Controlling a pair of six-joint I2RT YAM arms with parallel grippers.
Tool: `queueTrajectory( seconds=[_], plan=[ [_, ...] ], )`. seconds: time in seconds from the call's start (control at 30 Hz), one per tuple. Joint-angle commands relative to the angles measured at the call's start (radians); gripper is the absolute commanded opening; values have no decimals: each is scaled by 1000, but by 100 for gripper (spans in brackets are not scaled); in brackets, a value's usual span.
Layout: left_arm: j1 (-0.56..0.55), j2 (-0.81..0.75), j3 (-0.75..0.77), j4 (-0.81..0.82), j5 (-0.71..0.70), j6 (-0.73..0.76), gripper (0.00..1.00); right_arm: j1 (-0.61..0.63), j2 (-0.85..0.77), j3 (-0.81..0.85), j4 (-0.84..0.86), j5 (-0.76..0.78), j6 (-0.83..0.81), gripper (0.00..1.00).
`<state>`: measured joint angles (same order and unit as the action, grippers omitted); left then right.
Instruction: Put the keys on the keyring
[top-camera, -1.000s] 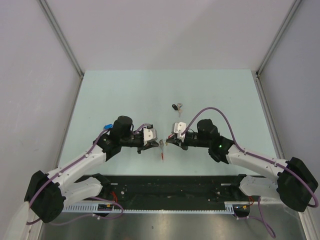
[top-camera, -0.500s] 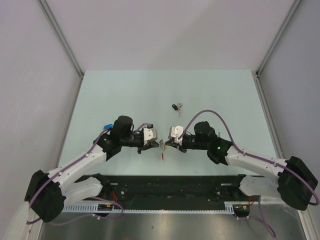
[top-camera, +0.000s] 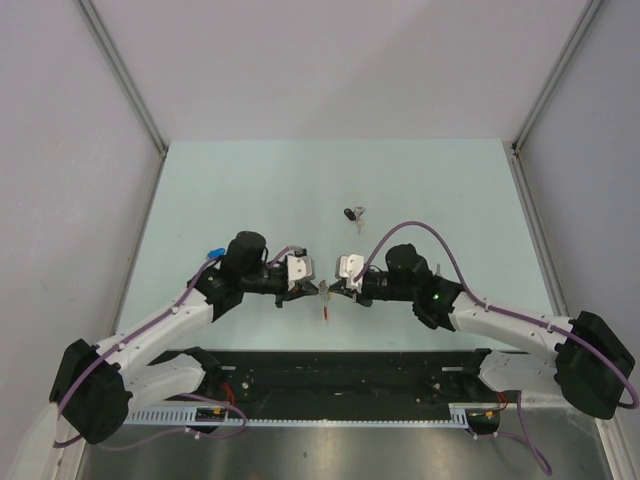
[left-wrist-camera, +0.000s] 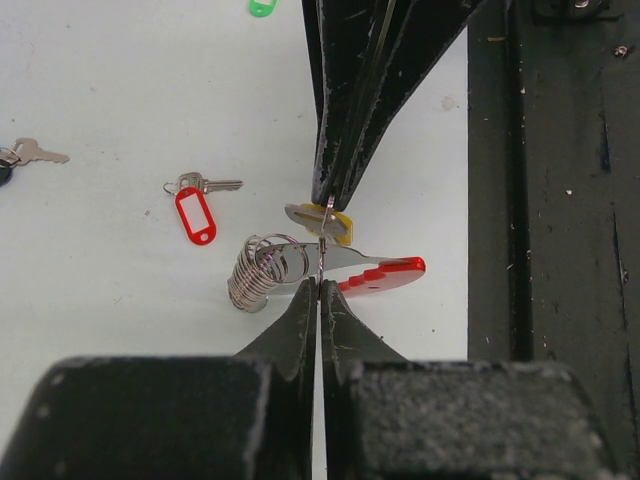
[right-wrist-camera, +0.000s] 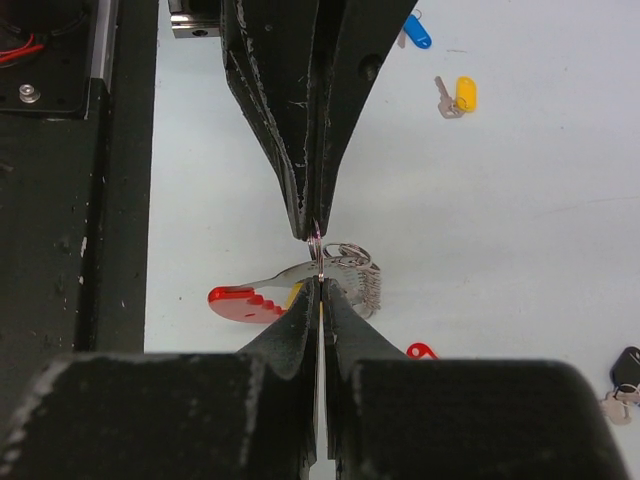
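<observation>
My left gripper (top-camera: 317, 287) and right gripper (top-camera: 331, 288) meet tip to tip above the table's near middle, both shut. In the left wrist view the left gripper (left-wrist-camera: 320, 283) pinches a thin silver wire loop, seen edge-on, that runs up to the right gripper (left-wrist-camera: 328, 204). A silver key with a yellow tag (left-wrist-camera: 338, 226) sits at the right gripper's tip. Just below lies the keyring (left-wrist-camera: 385, 272), a red part, a silver part and a coil of loops. The right wrist view shows the right gripper (right-wrist-camera: 320, 282), the left gripper (right-wrist-camera: 312, 231) and the keyring (right-wrist-camera: 240, 300).
Loose keys lie on the table: red tag (left-wrist-camera: 196, 214), green tag (left-wrist-camera: 262, 7), blue tag (right-wrist-camera: 416, 30), another yellow tag (right-wrist-camera: 461, 94), black tag (top-camera: 350, 213). The black base plate (top-camera: 350, 365) runs along the near edge.
My right gripper has moved left until its tips meet the left gripper's tips. The left arm has hardly moved.
</observation>
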<state>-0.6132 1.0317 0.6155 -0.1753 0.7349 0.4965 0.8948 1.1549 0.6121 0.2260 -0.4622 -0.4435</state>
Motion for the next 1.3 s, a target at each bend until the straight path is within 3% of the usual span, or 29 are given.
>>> queueTrajectory(
  seconds=[0.0, 0.53, 0.77, 1.27],
  plan=[
    [0, 7, 41, -4, 34, -4, 0, 12, -12, 40, -2, 8, -18, 0],
    [0, 16, 47, -16, 43, 2, 1, 30, -24, 55, -17, 68, -37, 0],
    [0, 30, 53, -30, 38, 11, 0, 38, -41, 121, -157, 65, -64, 0],
    [0, 24, 52, -41, 29, 34, 0, 61, -38, 136, -182, 91, -107, 0]
  ],
)
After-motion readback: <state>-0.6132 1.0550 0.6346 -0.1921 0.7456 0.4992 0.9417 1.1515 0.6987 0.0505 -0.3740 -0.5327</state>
